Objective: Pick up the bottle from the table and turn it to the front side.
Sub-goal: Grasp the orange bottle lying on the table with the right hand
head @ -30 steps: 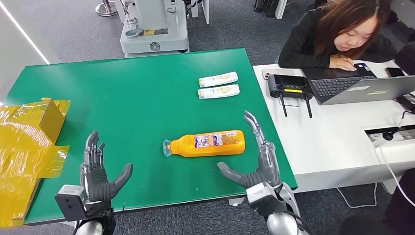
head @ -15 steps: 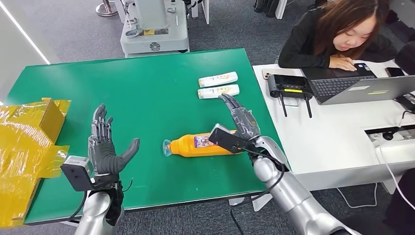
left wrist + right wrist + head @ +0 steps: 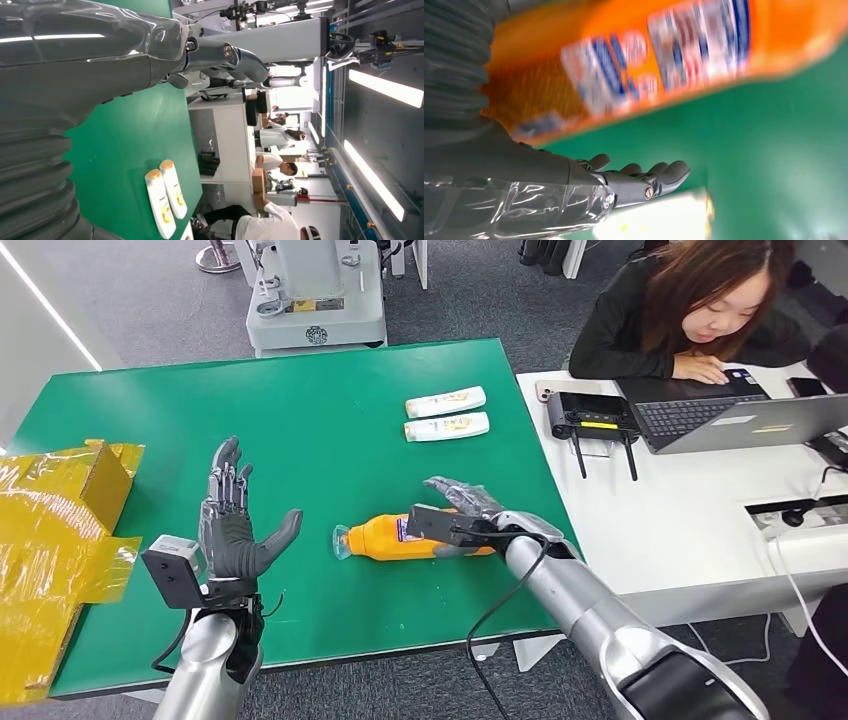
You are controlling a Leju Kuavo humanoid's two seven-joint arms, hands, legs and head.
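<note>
On the green tabletop, an orange bottle lies on its side, pale cap end toward our left, its label facing partly up. Our right robot hand is draped over the bottle's far half, fingers reaching along its back side; from the wrist camera the bottle sits just beside the fingers, which are spread with green tabletop showing between them and the bottle. We judge the hand wide and not yet closed on anything. Our left robot hand is raised above the tabletop, well apart from the bottle, fingers splayed and palm turned inward, holding nothing.

Two small white bottles lie side by side farther back on the tabletop, and yellow wrapped packaging sits at our left edge. A person works at a laptop on the white desk beside us.

The risk from here, as we read it, is the grasp itself. The bottle is round-sided and lying loose, so fingers closing unevenly could roll it away or push it toward the near edge. A grip taken only at the far half may let the cap end droop when lifted, and the smooth plastic could slip during the turn.
</note>
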